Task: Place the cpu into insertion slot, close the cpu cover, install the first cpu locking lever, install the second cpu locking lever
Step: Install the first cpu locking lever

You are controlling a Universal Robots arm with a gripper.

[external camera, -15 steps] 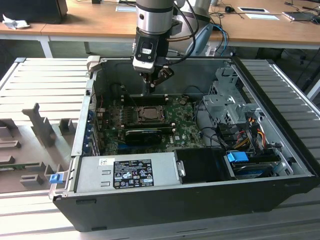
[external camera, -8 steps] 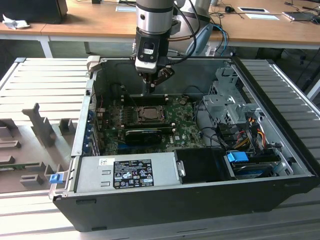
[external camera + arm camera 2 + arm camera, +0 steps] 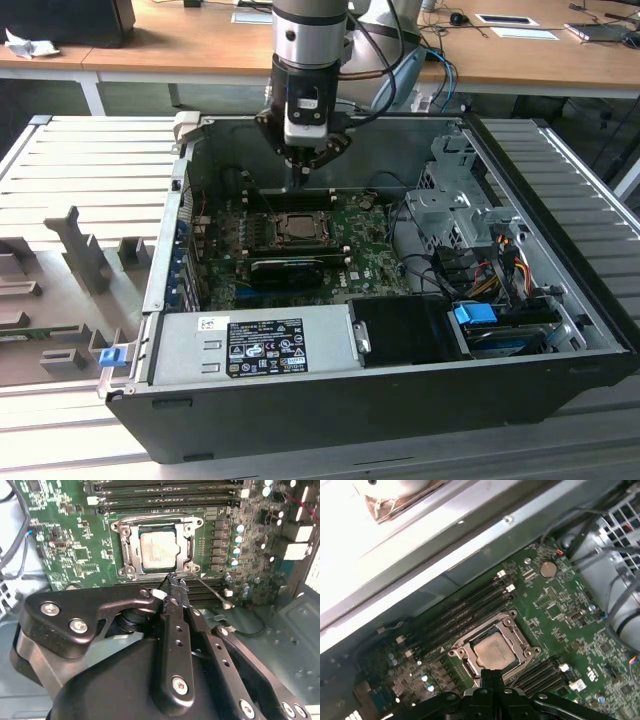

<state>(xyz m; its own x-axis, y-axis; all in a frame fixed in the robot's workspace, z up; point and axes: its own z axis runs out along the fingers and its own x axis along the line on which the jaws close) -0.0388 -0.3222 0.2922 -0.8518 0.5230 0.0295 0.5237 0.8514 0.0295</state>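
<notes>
Gripper (image 3: 172,582), fingers together and empty, beside cpu cover (image 3: 127,547) down over cpu (image 3: 159,547).

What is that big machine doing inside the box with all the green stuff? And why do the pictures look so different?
That is a robot arm reaching down into an open computer case. One picture comes from a camera standing off the arm. The other two come from cameras riding near its wrist, looking past its end effector, the grasping part. The green plate is the motherboard. On it sits the cpu, silvery face up, in the insertion slot, with the cpu cover, a metal frame, lying flat around it. The end effector's fingers are pressed together near the socket's edge, with nothing visible between them. A thin wire lever sticks out beside them.
</notes>
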